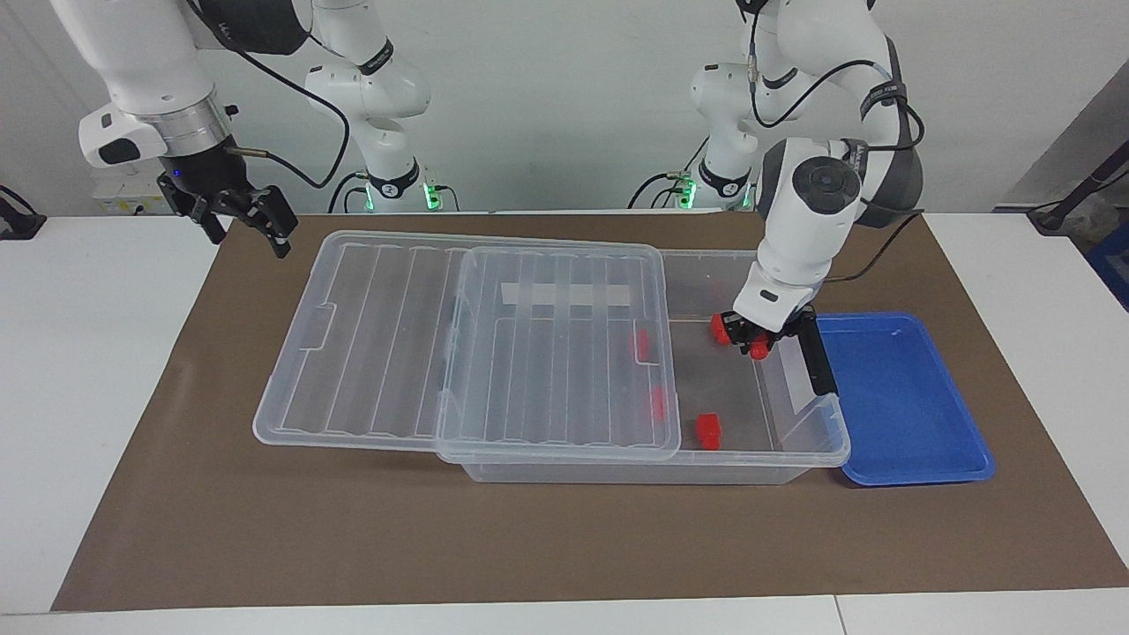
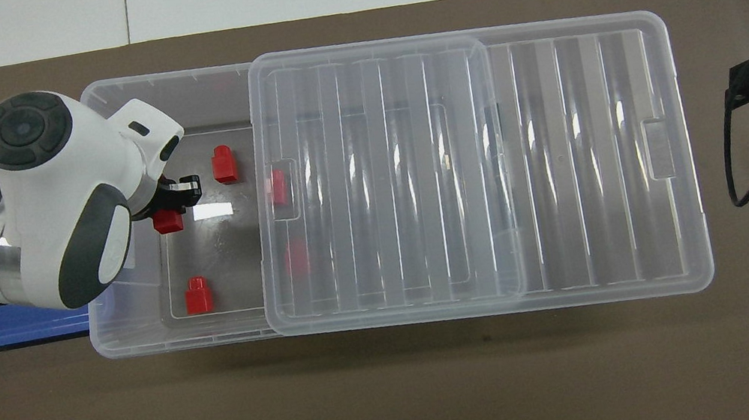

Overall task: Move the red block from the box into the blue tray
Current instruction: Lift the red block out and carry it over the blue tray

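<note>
The box (image 1: 635, 472) is a clear bin in the middle of the brown mat. Its ribbed lid (image 1: 370, 344) is slid toward the right arm's end, so the end beside the blue tray (image 1: 908, 414) is uncovered. My left gripper (image 1: 757, 339) is raised above that uncovered end, shut on a red block (image 1: 759, 350), also seen from overhead (image 2: 167, 222). Two more red blocks (image 1: 707, 429) (image 1: 721, 328) lie loose on the box floor. Two others (image 1: 641, 344) show dimly under the lid. My right gripper (image 1: 247, 225) waits open in the air at its own end.
The blue tray (image 2: 6, 328) lies against the box's end toward the left arm's end, mostly hidden under the left arm from overhead. A black strip shows at the box wall between gripper and tray. The lid (image 2: 566, 170) overhangs the mat.
</note>
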You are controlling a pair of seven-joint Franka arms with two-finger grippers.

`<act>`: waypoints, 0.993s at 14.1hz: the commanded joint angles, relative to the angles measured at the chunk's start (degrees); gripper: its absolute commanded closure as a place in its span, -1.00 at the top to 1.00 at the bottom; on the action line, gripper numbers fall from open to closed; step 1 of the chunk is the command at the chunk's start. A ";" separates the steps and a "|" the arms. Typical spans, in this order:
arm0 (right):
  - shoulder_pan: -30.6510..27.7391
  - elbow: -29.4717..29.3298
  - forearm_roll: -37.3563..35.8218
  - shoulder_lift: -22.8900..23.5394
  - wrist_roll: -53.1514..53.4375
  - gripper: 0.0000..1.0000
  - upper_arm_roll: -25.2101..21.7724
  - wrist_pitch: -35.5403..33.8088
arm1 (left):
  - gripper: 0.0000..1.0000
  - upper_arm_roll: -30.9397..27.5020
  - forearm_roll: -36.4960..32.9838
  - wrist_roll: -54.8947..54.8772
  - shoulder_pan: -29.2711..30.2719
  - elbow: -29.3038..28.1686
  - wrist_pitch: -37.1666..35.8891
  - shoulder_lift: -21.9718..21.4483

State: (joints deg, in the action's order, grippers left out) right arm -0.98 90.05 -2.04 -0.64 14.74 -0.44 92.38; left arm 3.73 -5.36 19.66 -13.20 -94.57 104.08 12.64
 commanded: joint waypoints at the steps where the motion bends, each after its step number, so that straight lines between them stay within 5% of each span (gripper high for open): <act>1: 0.10 0.04 -0.42 -0.33 -1.29 1.00 -0.44 -0.45 | -1.00 0.22 0.79 -1.19 1.95 5.61 -7.55 0.37; 11: 0.10 0.04 -0.33 -0.33 -1.29 1.00 -0.44 -0.45 | -1.00 0.22 0.79 -14.98 7.57 6.06 -8.28 -0.51; 14: 0.10 0.04 -0.33 -0.33 -1.29 1.00 -0.44 -0.45 | -1.00 0.22 0.88 -25.87 14.32 4.75 -4.34 -0.60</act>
State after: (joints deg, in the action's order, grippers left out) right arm -0.98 90.05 -2.04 -0.64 14.74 -0.45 92.38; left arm 3.73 -5.02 0.09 -3.31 -88.60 96.89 12.49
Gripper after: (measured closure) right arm 0.000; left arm 0.652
